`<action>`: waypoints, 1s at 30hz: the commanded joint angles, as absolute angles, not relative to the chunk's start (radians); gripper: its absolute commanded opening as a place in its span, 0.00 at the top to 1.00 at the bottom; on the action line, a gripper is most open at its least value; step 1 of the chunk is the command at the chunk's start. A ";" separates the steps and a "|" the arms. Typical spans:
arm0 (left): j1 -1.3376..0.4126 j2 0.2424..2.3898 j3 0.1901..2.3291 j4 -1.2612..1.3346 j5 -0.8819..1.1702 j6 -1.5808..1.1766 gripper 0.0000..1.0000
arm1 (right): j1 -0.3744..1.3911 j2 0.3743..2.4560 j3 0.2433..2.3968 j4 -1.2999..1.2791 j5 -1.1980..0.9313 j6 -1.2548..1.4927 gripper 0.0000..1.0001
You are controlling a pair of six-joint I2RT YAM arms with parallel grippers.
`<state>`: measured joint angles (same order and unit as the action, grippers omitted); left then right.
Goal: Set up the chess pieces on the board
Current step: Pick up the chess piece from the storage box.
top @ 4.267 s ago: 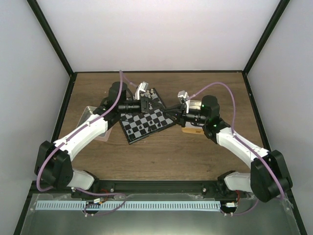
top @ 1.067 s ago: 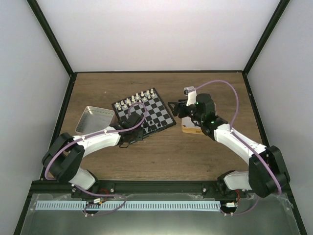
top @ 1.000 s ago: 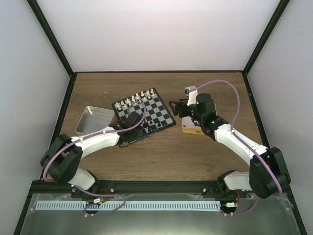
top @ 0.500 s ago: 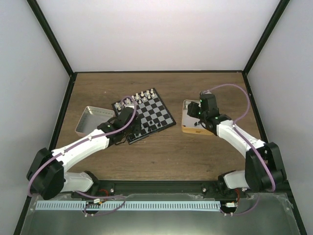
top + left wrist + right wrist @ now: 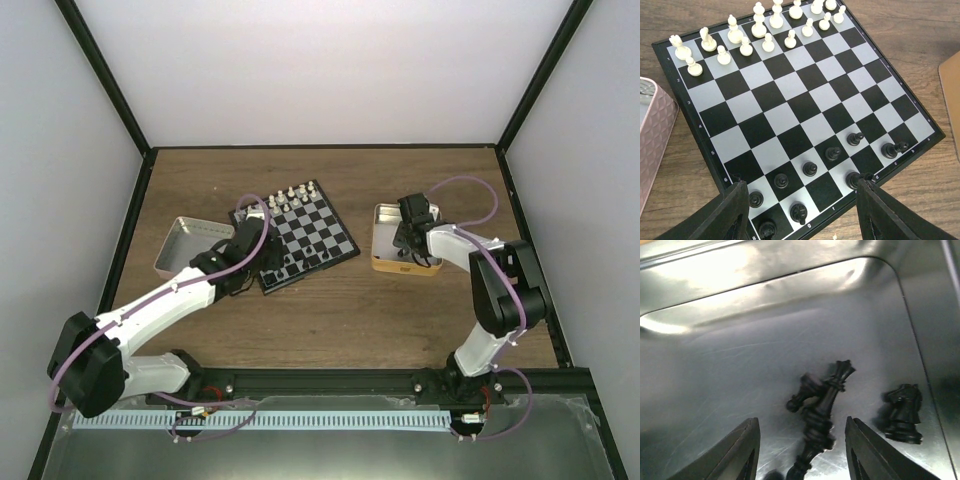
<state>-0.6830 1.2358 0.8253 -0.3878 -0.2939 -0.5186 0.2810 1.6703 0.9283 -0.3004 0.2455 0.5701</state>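
Note:
The board [image 5: 318, 228] lies tilted in the middle of the table. White chess pieces [image 5: 760, 31] stand in two rows along its far side, and several black ones [image 5: 810, 169] stand on its near rows. My left gripper [image 5: 806, 220] hovers open above those black pieces, holding nothing; from above it [image 5: 256, 262] sits over the board's near-left corner. My right gripper [image 5: 807, 452] is down inside the gold-sided tin [image 5: 379, 262], open. A long black piece [image 5: 824, 412] lies between its fingers, untouched, with a pawn [image 5: 801, 394] against it. A black knight [image 5: 902, 412] stands to the right.
A second, silvery-pink tin [image 5: 190, 245] sits left of the board, its wall [image 5: 655, 125] close to the left fingers. Brown table [image 5: 330, 310] extends in front of the board. Black frame posts and white walls enclose the workspace.
The left gripper has come down toward the board's near rows and spread wider. The right gripper has dropped into the gold tin and its jaws have widened around the lying piece.

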 commanded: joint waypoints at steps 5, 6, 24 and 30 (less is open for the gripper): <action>-0.671 1.234 0.820 -0.381 -0.284 -0.505 0.39 | 0.244 1.730 0.977 -0.284 0.273 0.579 0.63; -0.671 1.233 0.820 -0.382 -0.283 -0.507 0.39 | 0.239 1.735 0.977 -0.280 0.261 0.577 0.65; -0.670 1.189 0.826 -0.322 -0.224 -0.507 0.36 | 0.235 1.544 0.913 -0.107 0.109 0.520 0.87; -0.670 1.191 0.835 -0.250 -0.109 -0.528 0.35 | 0.236 1.482 0.886 -0.056 -0.064 0.557 0.86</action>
